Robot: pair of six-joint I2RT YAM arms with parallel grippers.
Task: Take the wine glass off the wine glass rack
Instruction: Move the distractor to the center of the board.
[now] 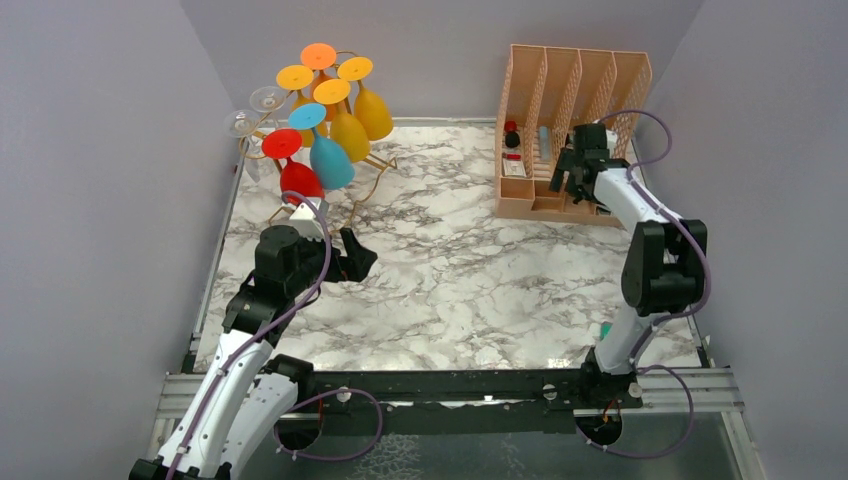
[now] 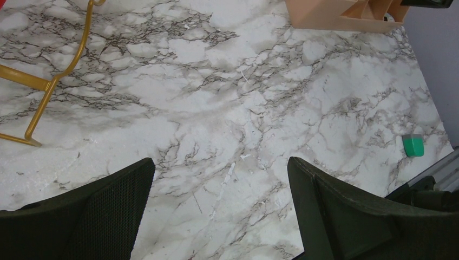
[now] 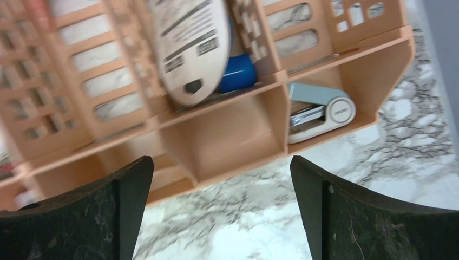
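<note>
Reaching up from its base at the near left corner, the left arm bends at the elbow and carries its wrist well above the marble counter (image 1: 470, 270), with the left claw (image 1: 356, 258) turned toward the middle of the counter and its jaws spread wide, holding nothing. The left wrist view shows the left claw (image 2: 221, 165) over bare marble, both dark fingers (image 2: 108, 211) apart at the bottom edge, and a gold wire foot of the wine glass rack (image 2: 54, 81) off to one side, not touched. The wine glass rack (image 1: 377, 172) stands at the far left corner, just beyond the left wrist, and the wine glasses (image 1: 330, 162) all hang on it bowl down with their round feet uppermost: red, blue, yellow, orange and a couple of clear ones. The right arm rises from the near right, folds at a high elbow and stretches away to the peach file organiser (image 1: 560, 80) at the far right. The right claw (image 1: 572, 178) points down at the organiser's front. In the right wrist view the right claw (image 3: 222, 165) is wide and empty, just above the low front compartments of the file organiser (image 3: 216, 130). A small green block (image 2: 413, 145) lies near the right arm's base.
</note>
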